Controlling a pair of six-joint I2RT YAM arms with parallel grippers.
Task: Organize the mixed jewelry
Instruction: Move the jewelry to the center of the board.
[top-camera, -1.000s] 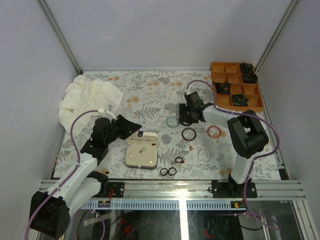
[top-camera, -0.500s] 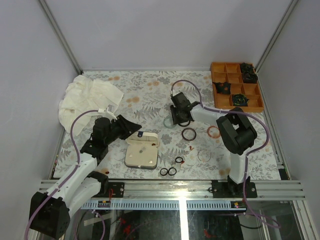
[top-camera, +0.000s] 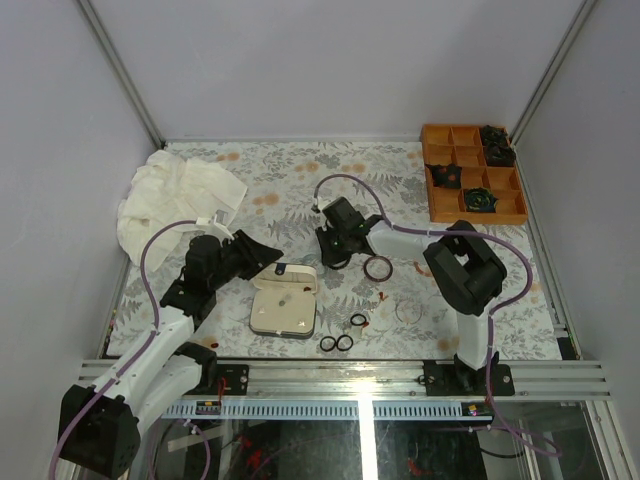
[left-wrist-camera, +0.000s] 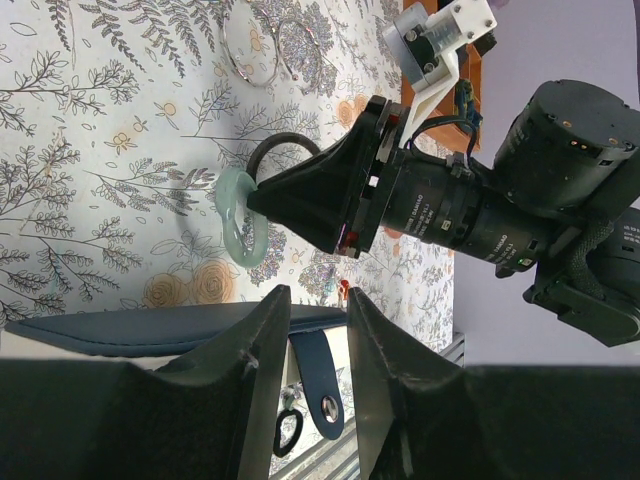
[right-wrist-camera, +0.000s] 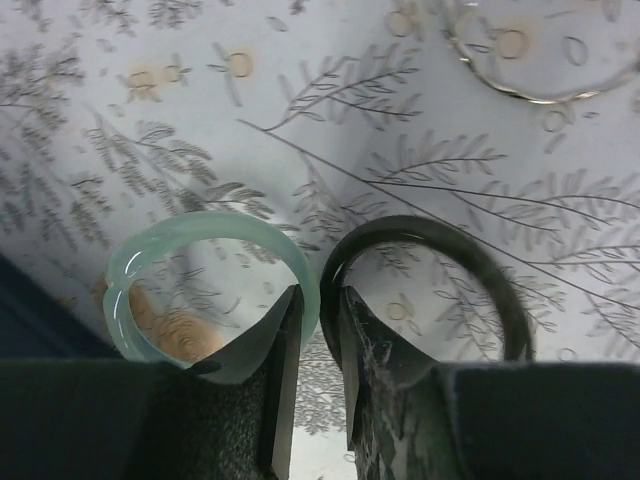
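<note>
The left pincer (top-camera: 262, 250), narrow, sits at the lid of the open case (top-camera: 285, 310) in the lower left; whether it grips I cannot tell. Right of centre, the right pincer (right-wrist-camera: 320, 300) nips the rim of the pale green bangle (right-wrist-camera: 190, 228), together with the rim of a dark ring (right-wrist-camera: 440, 235). So thin a hold may slip and drop the bangle or the ring.

Pale green bangle (right-wrist-camera: 200, 226), black ring (right-wrist-camera: 420, 228), grey fern-print tablecloth (right-wrist-camera: 300, 80).

White arms (top-camera: 150, 360), black joints (top-camera: 468, 275), purple cables (top-camera: 345, 177)
</note>
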